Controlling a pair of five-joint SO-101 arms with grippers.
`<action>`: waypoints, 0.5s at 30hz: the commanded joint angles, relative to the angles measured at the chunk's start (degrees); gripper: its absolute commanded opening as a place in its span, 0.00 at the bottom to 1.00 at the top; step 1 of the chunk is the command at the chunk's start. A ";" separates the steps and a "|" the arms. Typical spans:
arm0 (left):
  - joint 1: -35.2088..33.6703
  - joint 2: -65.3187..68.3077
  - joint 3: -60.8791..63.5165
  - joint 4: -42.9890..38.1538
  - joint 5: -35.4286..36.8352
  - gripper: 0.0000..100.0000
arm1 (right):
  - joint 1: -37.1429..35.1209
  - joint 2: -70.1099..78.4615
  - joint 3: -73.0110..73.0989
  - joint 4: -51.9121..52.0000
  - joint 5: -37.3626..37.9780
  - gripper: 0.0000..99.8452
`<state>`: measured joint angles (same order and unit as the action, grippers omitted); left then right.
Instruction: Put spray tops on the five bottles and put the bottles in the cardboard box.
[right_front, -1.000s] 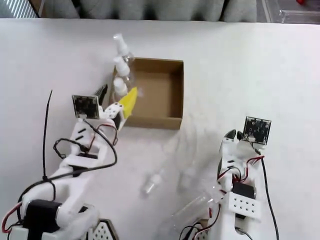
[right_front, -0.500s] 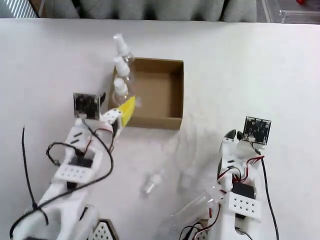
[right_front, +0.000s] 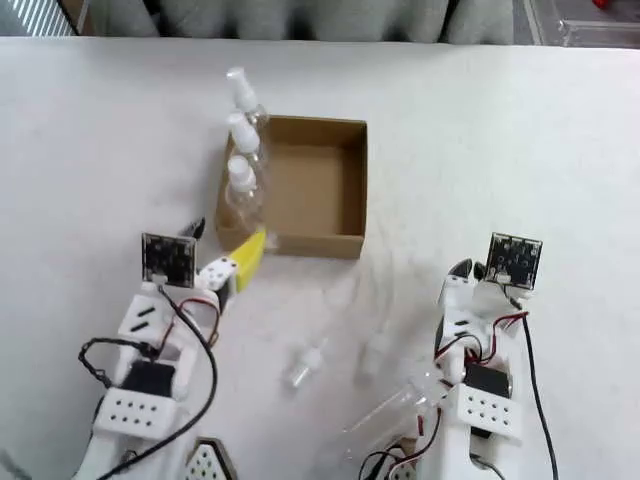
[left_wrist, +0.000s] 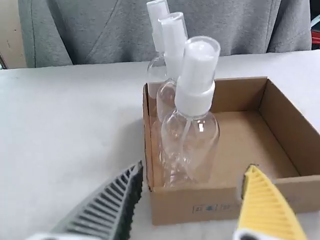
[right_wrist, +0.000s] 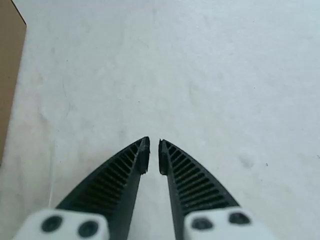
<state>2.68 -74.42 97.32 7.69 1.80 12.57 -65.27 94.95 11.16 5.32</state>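
My left gripper (left_wrist: 192, 172) is spread wide and empty just off the cardboard box's (right_front: 335, 240) near-left corner; my right gripper (right_wrist: 152, 150) is pinched together on nothing, well right of the box. 3 capped bottles (left_wrist: 190, 135) stand in a row inside the box along its left wall, and 2 clear bottles (right_front: 305, 362) lie on the table (right_front: 520, 130) near my right arm's base. The print on the box's front wall is too small to read.
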 joint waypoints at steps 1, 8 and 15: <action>-0.48 -8.57 -0.26 11.43 -0.62 0.30 | 0.13 -0.40 0.44 -1.10 0.79 0.02; -0.48 -20.70 0.09 30.68 -0.62 0.30 | 0.04 -0.84 1.14 -1.10 0.79 0.02; -0.48 -24.84 0.09 42.46 -0.70 0.30 | 0.04 -0.84 1.23 -1.10 0.79 0.02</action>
<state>2.68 -97.63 97.67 47.34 1.80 12.57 -65.27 95.65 11.16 5.32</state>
